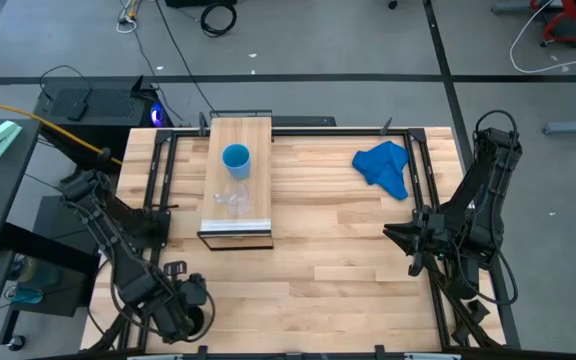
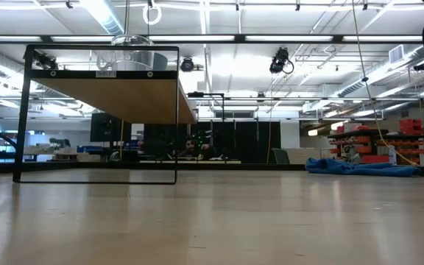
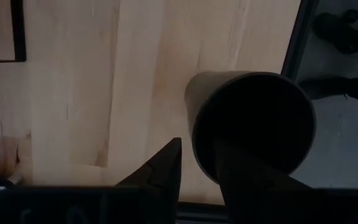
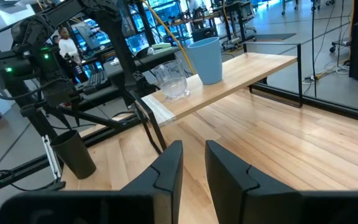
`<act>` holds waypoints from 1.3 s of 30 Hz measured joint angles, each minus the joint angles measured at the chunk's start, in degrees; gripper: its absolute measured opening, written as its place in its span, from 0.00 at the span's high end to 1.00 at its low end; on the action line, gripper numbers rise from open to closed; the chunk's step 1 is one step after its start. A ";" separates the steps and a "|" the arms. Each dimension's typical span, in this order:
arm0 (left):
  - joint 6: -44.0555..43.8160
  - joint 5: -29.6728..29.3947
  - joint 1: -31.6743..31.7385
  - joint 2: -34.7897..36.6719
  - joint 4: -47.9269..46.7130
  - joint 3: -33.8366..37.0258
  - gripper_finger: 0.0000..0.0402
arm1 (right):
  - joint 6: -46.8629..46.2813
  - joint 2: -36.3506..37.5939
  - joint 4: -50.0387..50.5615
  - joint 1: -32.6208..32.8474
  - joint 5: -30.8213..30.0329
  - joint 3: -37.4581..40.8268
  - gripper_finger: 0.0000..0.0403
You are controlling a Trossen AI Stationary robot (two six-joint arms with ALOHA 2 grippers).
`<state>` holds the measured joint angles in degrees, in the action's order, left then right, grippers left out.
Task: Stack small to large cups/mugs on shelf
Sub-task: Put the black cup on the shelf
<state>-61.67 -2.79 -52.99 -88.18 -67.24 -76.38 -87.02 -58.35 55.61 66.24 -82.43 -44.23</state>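
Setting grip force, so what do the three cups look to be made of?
Clear cup: likely glass, see-through with bright glints. Blue cup: probably plastic, opaque with an even matte colour. Black cup: matte, dull surface, plastic or coated metal; cannot tell which.

Bright, even light falls from long ceiling strip lamps (image 2: 101, 13) seen in the low view, which glare white. The table (image 1: 318, 250) is evenly lit from above with only soft shadows. In the left wrist view the black cup (image 3: 253, 127) reads as a dark, detail-less mass, slightly blurred.
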 joint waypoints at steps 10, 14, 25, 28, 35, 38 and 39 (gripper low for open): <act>3.78 -0.29 0.10 -2.68 2.22 -0.23 0.73 | 0.00 0.00 0.01 0.00 0.00 0.00 0.81; 3.87 -0.43 0.59 -3.85 1.94 -0.18 0.73 | 0.00 0.00 -0.02 0.00 0.00 0.02 0.81; 2.80 0.00 1.40 -4.46 2.21 0.07 0.75 | 0.00 0.00 -0.02 -0.01 0.00 0.02 0.81; 2.69 0.03 1.41 -4.48 2.71 0.07 0.75 | 0.00 0.00 0.01 0.00 0.00 0.02 0.81; 2.80 0.68 1.13 -4.46 6.17 0.04 0.75 | 0.00 0.00 0.01 0.00 0.00 0.02 0.81; 2.75 2.38 0.96 -4.46 7.92 0.04 0.76 | 0.00 0.00 0.01 -0.02 0.00 0.02 0.81; 2.75 3.32 0.94 -4.46 8.08 0.04 0.76 | 0.00 0.00 0.00 0.00 0.00 0.02 0.81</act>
<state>-58.92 0.54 -52.05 -92.64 -59.16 -76.34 -87.02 -58.35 55.61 66.24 -82.43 -44.21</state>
